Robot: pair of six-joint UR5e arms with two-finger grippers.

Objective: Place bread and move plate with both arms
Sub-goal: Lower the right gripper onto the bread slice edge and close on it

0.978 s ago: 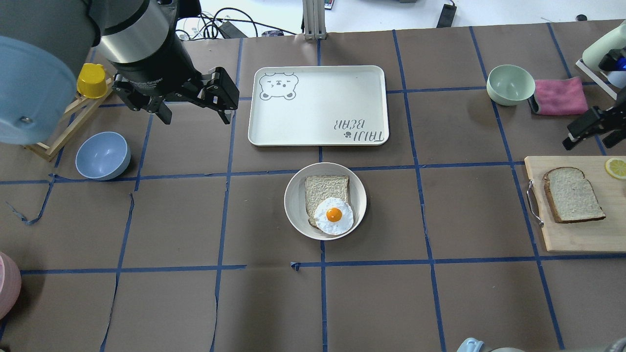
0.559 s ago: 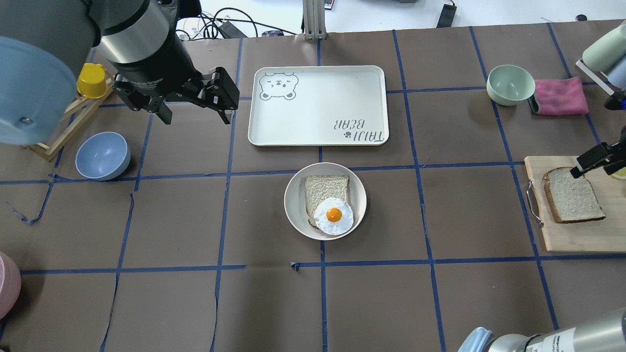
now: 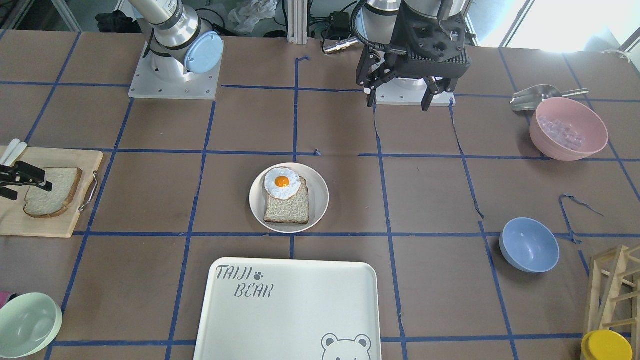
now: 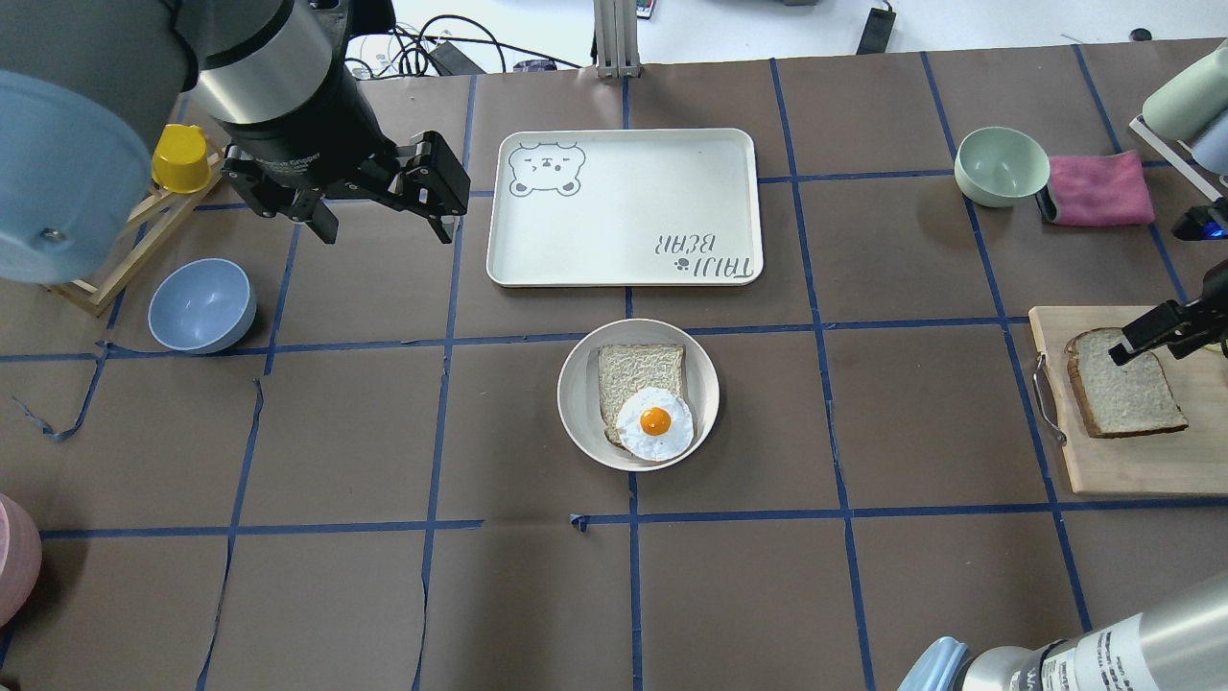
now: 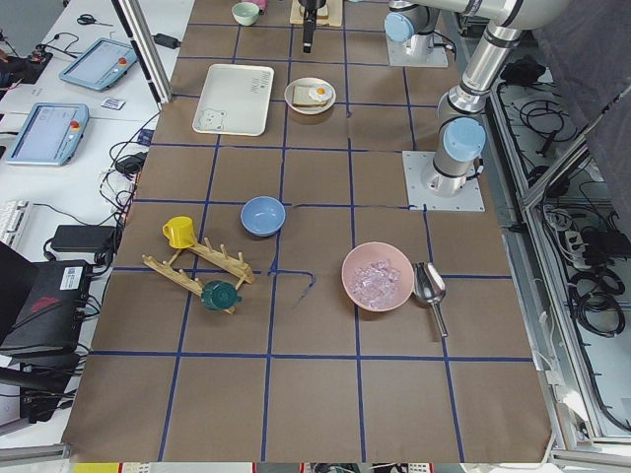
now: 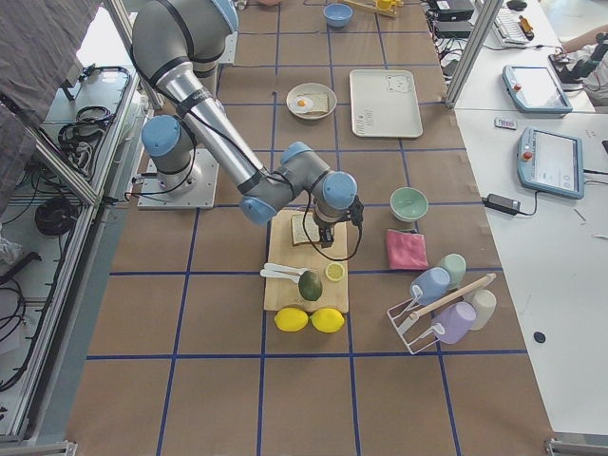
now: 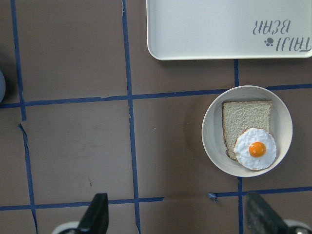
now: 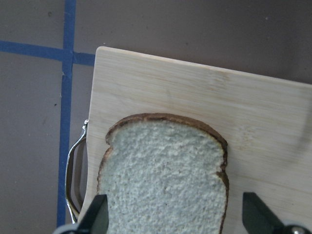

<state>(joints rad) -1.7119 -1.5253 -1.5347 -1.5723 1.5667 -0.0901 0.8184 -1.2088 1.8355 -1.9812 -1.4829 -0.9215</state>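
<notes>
The bread [image 4: 1124, 389], a grey-white slice with a dark crust, lies on a wooden cutting board [image 4: 1132, 470] at the table's right end; it also shows in the right wrist view [image 8: 165, 170]. My right gripper [image 4: 1175, 338] hovers open just above it, fingers to either side of the slice [image 8: 175, 217]. The plate [image 4: 576, 393] sits mid-table and holds a squarer slice [image 4: 638, 369] with a fried egg [image 4: 655, 422] on it. My left gripper [image 4: 384, 223] is open and empty, high above the table to the plate's far left [image 7: 178, 219].
The "TAIJI BEAR" tray [image 4: 624, 206] lies just beyond the plate. A green bowl [image 4: 1003, 165] and a pink cloth [image 4: 1098, 189] lie beyond the board. A blue bowl [image 4: 201, 305] and a yellow cup [image 4: 180, 158] on a wooden rack are at the left.
My right gripper has come from beyond the cutting board to over the bread's rounded top, then shifted slightly further over the slice. The left arm has not moved.
</notes>
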